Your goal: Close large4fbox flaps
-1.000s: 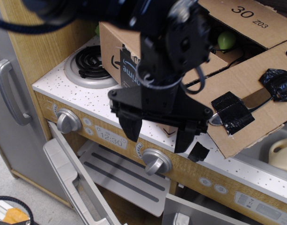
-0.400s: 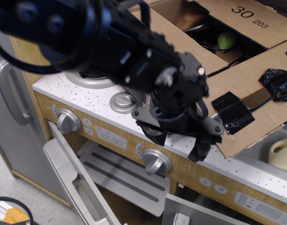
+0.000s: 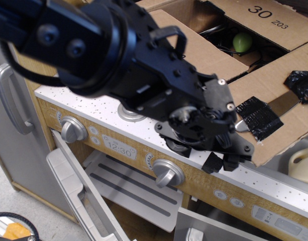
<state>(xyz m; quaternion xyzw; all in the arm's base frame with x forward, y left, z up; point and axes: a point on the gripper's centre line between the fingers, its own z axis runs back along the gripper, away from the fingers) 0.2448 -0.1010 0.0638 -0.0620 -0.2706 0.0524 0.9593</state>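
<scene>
The large4fbox (image 3: 204, 50) stands open on the toy stove counter at the upper right. Its "30 Z03" flap (image 3: 267, 20) lies open at the back. The left flap (image 3: 191, 42) slopes outward. The wide flap (image 3: 279, 128) with black tape patches (image 3: 258, 117) hangs out toward me at the right. My black gripper (image 3: 221, 161) is over the counter's front edge, right under this flap's lower left edge. Its fingers (image 3: 211, 162) stand a little apart with nothing between them. My arm hides the box's front side.
A green ball (image 3: 242, 41) and dark cables lie inside the box. The white speckled counter (image 3: 83, 100) has silver knobs (image 3: 168, 172) and a 12:30 clock (image 3: 118, 149) below. The oven door (image 3: 76, 183) hangs open. A cream pot (image 3: 302, 165) sits at the right.
My arm has swung right and down along the counter front, bringing the gripper from before the box's side to under the wide flap's lower edge. The flap has shifted slightly right.
</scene>
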